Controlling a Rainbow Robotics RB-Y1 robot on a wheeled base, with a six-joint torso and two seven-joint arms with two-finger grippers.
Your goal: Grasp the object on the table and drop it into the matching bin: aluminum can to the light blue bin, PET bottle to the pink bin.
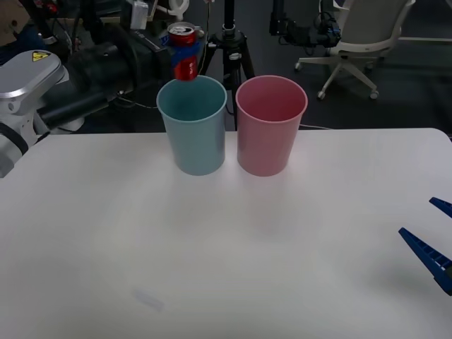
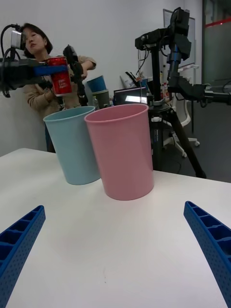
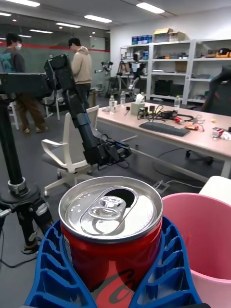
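The table (image 1: 226, 247) is a large white top with rounded corners, taking up most of the front view. Two bins stand upright near its far edge, side by side and close to touching. The light blue bin (image 1: 192, 126) is on the robot's left; the pink bin (image 1: 271, 124) is on the right. Both are tall, round and tapered, with their open mouths facing up.

The left arm reaches in from the left edge of the front view, extending past the far side of the table. The left gripper (image 1: 186, 51) is raised above the light blue bin, clamped around the can (image 1: 185, 51). Its blue ribbed fingers (image 3: 48, 260) press against both sides of the can's body.

The right gripper (image 1: 436, 244) sits low over the table near the right edge, well apart from both bins. Its fingers (image 2: 19, 245) are spread wide with nothing between them.

The can is red with a silver top and a pull tab. It is held upright, above the rear rim of the light blue bin, clear of the table.
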